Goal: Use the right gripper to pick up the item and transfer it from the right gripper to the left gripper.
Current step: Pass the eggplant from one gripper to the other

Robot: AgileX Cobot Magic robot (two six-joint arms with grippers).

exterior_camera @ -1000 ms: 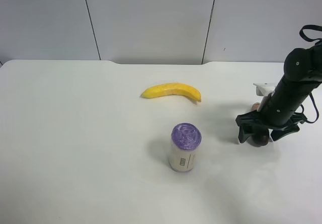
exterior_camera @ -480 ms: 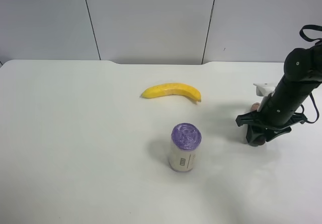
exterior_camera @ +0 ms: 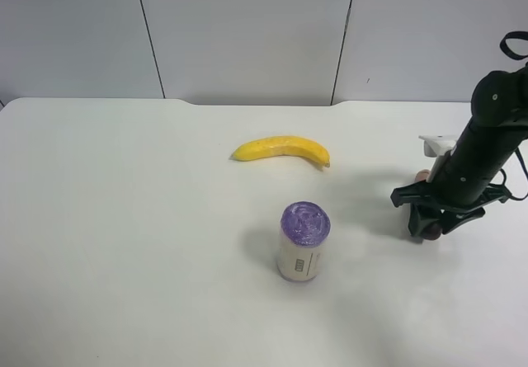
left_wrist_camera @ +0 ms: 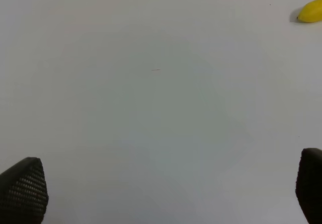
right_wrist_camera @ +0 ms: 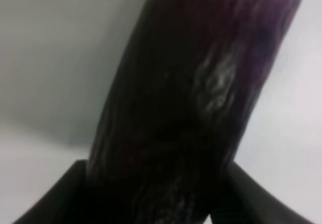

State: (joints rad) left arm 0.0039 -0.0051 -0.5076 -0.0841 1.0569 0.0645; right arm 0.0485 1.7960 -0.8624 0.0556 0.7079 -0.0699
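The eggplant (right_wrist_camera: 186, 98), glossy dark purple, fills the right wrist view between my right gripper's (right_wrist_camera: 161, 206) two black fingers. In the exterior high view the right gripper (exterior_camera: 426, 221) is at the right side of the table, shut on the eggplant (exterior_camera: 430, 232) low by the table top. The eggplant's pinkish end pokes out behind the arm. I cannot tell whether it is off the table. My left gripper (left_wrist_camera: 166, 189) is open and empty over bare white table. It is out of the exterior high view.
A yellow banana (exterior_camera: 281, 148) lies at the table's middle back; its tip shows in the left wrist view (left_wrist_camera: 310, 10). A white cylinder with a purple lid (exterior_camera: 304, 241) stands in front of the banana, left of the right gripper.
The right gripper's fingers, spread wide around the eggplant a second ago, have shut on it. The arm has shifted slightly to the right.
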